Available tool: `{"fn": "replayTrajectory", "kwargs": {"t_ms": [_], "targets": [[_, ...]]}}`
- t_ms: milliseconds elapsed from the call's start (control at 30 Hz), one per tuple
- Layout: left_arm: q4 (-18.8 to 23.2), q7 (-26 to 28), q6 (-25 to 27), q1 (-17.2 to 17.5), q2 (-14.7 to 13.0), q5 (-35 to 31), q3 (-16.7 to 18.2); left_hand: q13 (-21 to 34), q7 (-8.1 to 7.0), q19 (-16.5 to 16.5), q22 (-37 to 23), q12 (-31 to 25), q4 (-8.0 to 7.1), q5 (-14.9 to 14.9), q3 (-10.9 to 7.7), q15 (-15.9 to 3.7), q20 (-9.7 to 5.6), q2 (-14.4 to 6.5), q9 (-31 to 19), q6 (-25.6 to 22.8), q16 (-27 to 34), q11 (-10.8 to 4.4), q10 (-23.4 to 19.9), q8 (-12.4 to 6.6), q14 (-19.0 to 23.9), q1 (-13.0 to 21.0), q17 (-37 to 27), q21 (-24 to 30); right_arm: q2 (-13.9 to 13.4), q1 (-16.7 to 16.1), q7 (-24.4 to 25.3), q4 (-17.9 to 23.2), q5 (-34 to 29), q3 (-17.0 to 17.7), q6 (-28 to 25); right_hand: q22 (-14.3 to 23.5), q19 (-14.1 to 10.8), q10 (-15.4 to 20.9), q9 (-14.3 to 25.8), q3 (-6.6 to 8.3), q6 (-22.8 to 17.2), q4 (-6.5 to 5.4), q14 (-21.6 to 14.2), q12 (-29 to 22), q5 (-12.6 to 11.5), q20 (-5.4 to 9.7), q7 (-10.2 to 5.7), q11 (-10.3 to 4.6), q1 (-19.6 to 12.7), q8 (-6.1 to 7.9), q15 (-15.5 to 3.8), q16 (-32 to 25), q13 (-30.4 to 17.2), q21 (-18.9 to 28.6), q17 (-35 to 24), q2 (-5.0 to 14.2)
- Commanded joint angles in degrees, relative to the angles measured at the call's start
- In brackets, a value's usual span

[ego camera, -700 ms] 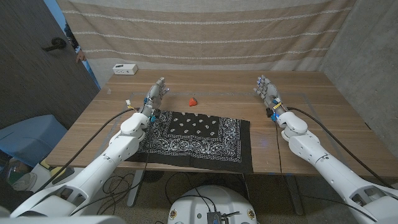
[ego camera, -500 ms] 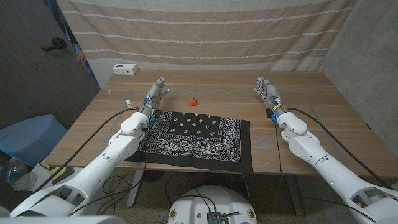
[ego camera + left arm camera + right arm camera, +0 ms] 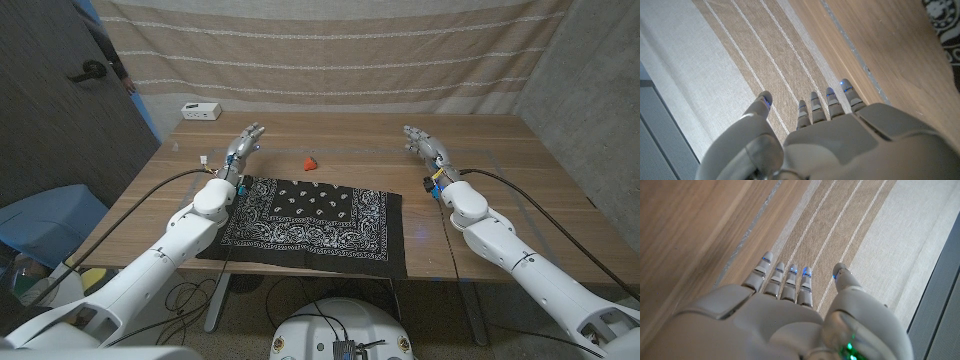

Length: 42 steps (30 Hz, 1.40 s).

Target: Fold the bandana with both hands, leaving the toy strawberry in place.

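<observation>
Wooden table [image 3: 520,170], bandana [image 3: 310,222] spread flat near front edge, unfolded. Toy strawberry [image 3: 310,161] just beyond its far edge, apart. Left hand [image 3: 243,147] and right hand [image 3: 425,145] both empty, fingers apart, flanking cloth. Folding not begun; next likely calls for gripping corners clear of strawberry

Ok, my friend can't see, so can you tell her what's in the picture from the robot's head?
A black patterned bandana lies spread flat on a wooden table, with a small red toy strawberry just beyond it. The robot's left hand and right hand are raised open on either side, holding nothing. A small white box sits at the far left corner, before a striped curtain.
</observation>
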State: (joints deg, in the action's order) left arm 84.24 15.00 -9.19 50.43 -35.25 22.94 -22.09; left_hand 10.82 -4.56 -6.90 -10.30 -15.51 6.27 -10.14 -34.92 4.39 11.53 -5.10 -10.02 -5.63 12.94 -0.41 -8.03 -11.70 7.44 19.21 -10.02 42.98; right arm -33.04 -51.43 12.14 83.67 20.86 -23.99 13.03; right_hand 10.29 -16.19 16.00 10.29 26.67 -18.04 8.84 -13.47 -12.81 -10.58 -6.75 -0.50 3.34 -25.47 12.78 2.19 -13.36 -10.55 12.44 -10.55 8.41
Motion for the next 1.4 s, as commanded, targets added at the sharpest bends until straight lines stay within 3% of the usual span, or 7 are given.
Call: {"fn": "replayTrajectory", "kwargs": {"t_ms": [33,367,767,833,967,1400], "targets": [[6.6,5.5,9.9,1.3,-5.0,-8.0,-0.4,0.3,-0.17,0.8,-0.2,-0.5,1.11,0.2,0.16,-0.48,0.01,0.3,-0.3,-2.0,0.6,-0.02,-1.7,-0.62,2.0,1.0,-0.3,-0.4,-3.2,-2.5,6.7,8.2,-11.0,-2.8,-4.7,0.1,-1.3,1.9,0.2,0.71,-1.8,0.84,-1.6,-0.5,0.2,0.08,-0.01,-0.4,-1.8,0.34,-0.43,-0.5,-0.3,0.7,-0.2,0.18],[8.9,1.7,14.4,0.5,-8.8,-9.4,-1.3,0.4,0.47,1.0,-0.2,-0.1,2.15,0.2,0.54,-0.35,0.51,0.7,-0.3,-3.0,0.3,0.14,-1.9,-0.46,2.3,1.9,-0.4,-0.8,-5.9,-5.1,10.6,15.4,-20.0,-4.2,-10.8,0.2,-3.9,4.9,0.2,1.43,-5.0,1.25,-4.3,-0.7,0.2,0.28,0.06,-0.29,-4.9,0.45,-1.92,-1.1,-0.3,1.4,-0.4,0.07],[10.2,-4.1,18.3,-1.4,-12.3,-11.2,-3.6,0.5,0.11,1.1,-0.2,0.3,2.92,0.3,1.04,-1.08,0.45,1.4,-0.4,-4.0,0.1,-0.44,-1.8,-0.38,2.6,2.7,-0.4,-1.4,-9.2,-11.2,13.2,25.8,-27.1,-4.5,-19.6,0.3,-4.6,5.6,0.2,1.63,-5.8,1.03,-5.0,-0.5,0.2,0.52,-0.26,-0.55,-5.9,0.28,-2.89,-1.3,-0.3,1.5,-0.6,0.43],[10.6,-3.7,19.4,-1.6,-12.5,-12.3,-4.1,0.7,0.93,1.8,-0.2,-0.5,3.13,0.3,1.68,-1.63,0.14,1.9,-0.5,-6.8,0.3,0.02,-4.8,-0.95,4.0,3.4,-0.5,-1.7,-9.6,-12.5,14.0,27.4,-28.4,-4.5,-21.0,0.3,-4.6,5.8,0.2,1.71,-6.0,0.84,-5.0,-0.5,0.2,0.74,-0.35,-0.68,-6.1,0.28,-3.01,-1.4,-0.3,1.5,-0.7,0.77],[10.9,-4.5,20.2,-2.1,-13.2,-13.7,-5.0,0.9,0.94,2.7,-0.3,-1.2,3.17,0.3,2.23,-2.42,-0.16,2.3,-0.6,-8.3,0.8,-0.12,-7.2,-1.07,5.6,3.9,-0.6,-1.8,-10.4,-14.9,15.4,30.6,-31.2,-4.7,-24.7,0.3,-5.0,6.3,0.2,1.74,-6.6,0.63,-5.4,-0.5,0.2,0.88,-0.42,-0.82,-6.4,0.29,-3.31,-1.6,-0.3,1.6,-0.9,1.04],[17.1,-6.5,29.8,-3.8,-17.6,-21.6,-8.3,1.4,0.82,2.8,-0.2,-1.8,4.2,-0.1,2.01,-3.54,-0.87,2.6,-0.7,-9.3,0.9,-1.2,-9.5,-0.95,6.7,7.3,-0.7,-2.7,-10.5,-17.6,15.8,34.7,-37.0,-7.5,-30.1,0.3,-6.2,7.8,0.3,2.0,-8.7,0.53,-6.7,-0.6,0.1,1.1,-0.67,-1.1,-7.6,0.44,-4.19,-2.2,-0.4,1.9,-1.2,1.47]]}}
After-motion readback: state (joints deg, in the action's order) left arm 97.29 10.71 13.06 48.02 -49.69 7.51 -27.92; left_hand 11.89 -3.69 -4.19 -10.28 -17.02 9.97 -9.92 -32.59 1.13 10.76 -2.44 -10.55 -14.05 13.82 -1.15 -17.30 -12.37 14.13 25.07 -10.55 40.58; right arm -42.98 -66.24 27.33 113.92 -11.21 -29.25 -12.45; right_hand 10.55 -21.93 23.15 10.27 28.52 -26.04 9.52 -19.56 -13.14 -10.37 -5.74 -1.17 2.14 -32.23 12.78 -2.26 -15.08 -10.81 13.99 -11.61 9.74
